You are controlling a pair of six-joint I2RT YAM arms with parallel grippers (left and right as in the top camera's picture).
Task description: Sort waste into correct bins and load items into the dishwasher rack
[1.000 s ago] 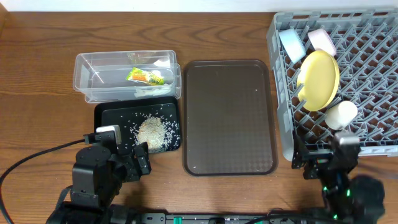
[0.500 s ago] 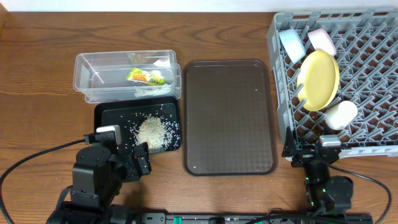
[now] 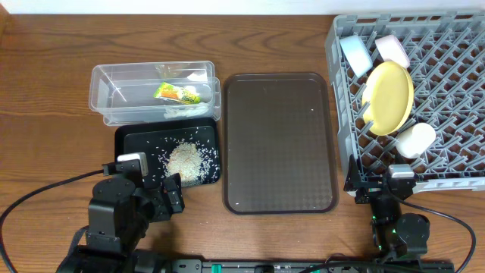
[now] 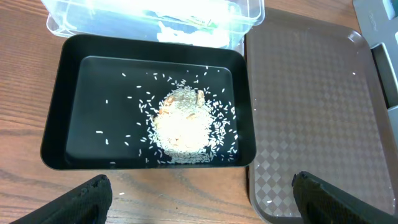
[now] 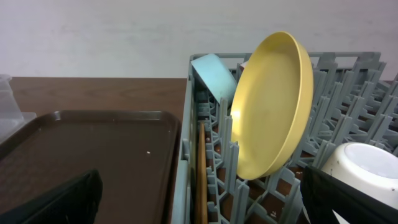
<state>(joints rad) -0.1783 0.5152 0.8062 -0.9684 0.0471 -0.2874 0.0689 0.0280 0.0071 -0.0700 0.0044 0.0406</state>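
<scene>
The snack wrapper [image 3: 177,92] lies in the clear tub [image 3: 114,83]. White rice scraps [image 3: 184,161] are heaped in the black tray [image 3: 125,144], and also show in the left wrist view [image 4: 180,121]. In the grey rack [image 3: 455,76] stand the yellow plate [image 3: 389,96], the light-blue bowl [image 3: 355,53], a pale bowl [image 3: 392,49] and the white cup [image 3: 415,140]. Wooden chopsticks [image 5: 201,174] lie along the rack's left wall. My left gripper [image 4: 202,190] is open and empty in front of the black tray. My right gripper [image 5: 199,193] is open and empty at the rack's front left corner.
A large brown serving tray [image 3: 278,140] lies between the bins and the rack, with nothing on it. It also shows in the left wrist view [image 4: 311,106] and the right wrist view [image 5: 74,143]. The rack runs past the right edge of the overhead view.
The right arm came down and settled by the rack's front left corner. The left arm and all objects stayed still.
</scene>
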